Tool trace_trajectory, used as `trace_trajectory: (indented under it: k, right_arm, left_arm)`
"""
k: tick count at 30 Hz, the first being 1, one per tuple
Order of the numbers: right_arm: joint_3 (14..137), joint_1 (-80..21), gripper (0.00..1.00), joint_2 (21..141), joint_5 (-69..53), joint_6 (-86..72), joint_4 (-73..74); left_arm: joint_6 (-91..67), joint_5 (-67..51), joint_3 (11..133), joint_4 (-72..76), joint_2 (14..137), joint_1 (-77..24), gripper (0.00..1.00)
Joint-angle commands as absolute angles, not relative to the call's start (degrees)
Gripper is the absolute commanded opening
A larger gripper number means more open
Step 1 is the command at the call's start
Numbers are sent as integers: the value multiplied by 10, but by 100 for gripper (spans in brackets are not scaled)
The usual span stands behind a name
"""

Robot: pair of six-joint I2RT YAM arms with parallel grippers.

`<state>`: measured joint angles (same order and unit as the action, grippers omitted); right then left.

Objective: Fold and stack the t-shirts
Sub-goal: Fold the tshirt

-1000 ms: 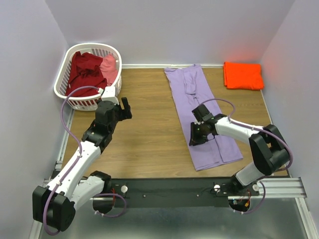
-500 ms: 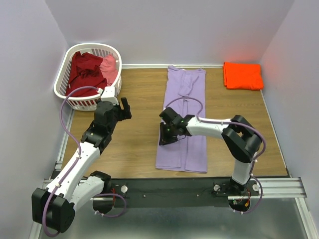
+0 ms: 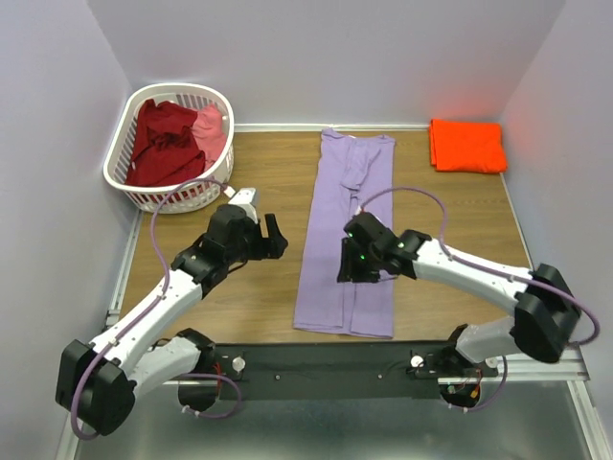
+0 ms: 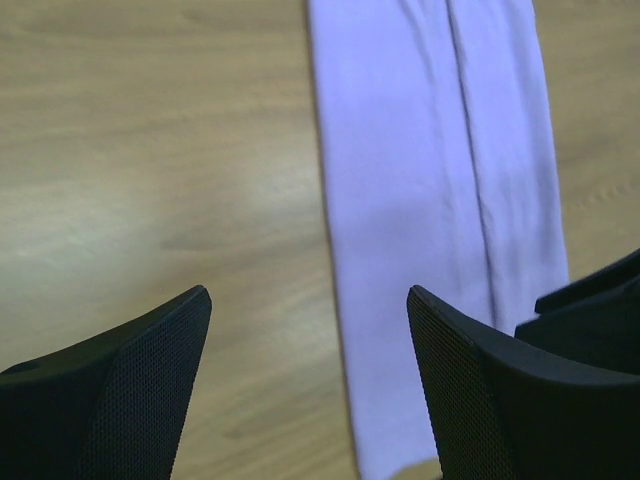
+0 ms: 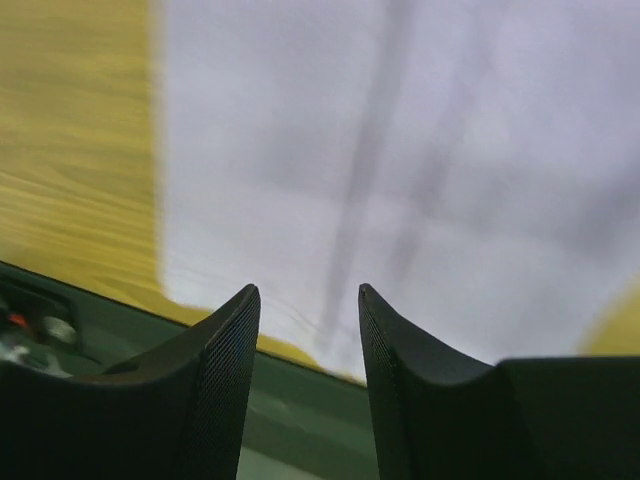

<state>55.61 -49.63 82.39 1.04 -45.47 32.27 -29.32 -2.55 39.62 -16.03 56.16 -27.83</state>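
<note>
top external view shows you the lavender t-shirt lying as a long folded strip down the middle of the table, the orange t-shirt folded at the far right corner, and the dark red t-shirt and pink t-shirt in the basket. your right end effector is over the strip's near half, fingers slightly parted and empty. your left end effector hangs over bare wood just left of the strip, spread wide.
</note>
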Motion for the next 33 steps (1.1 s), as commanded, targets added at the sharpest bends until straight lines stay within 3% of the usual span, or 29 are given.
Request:
trace_trajectory:
  k: [1,10,16,20,23,33]
  right_arm:
    - [466,-495,52,754,52,-518,473]
    - [329,-495,55,589,34,-623,573]
    - [330,-495,55,605,43,-633,571]
    - [326,-496,54,648,49,-627,535]
    - [326,-495,47,657,32,-623,493]
    - [300,-495,47,644,21,-638,468]
  left_arm:
    - [-362,-69,368,-229,557,-324,87]
    - [-424,-50,351,-266,615,-434,89]
    - [-423,-21,374,-292,687,-471,93]
    - [-431,-4,378,-298,687,-476,93]
    - [-434,-7,377,-297,688,-481,93]
    - [-451,-13,373,-297,693,-502,91]
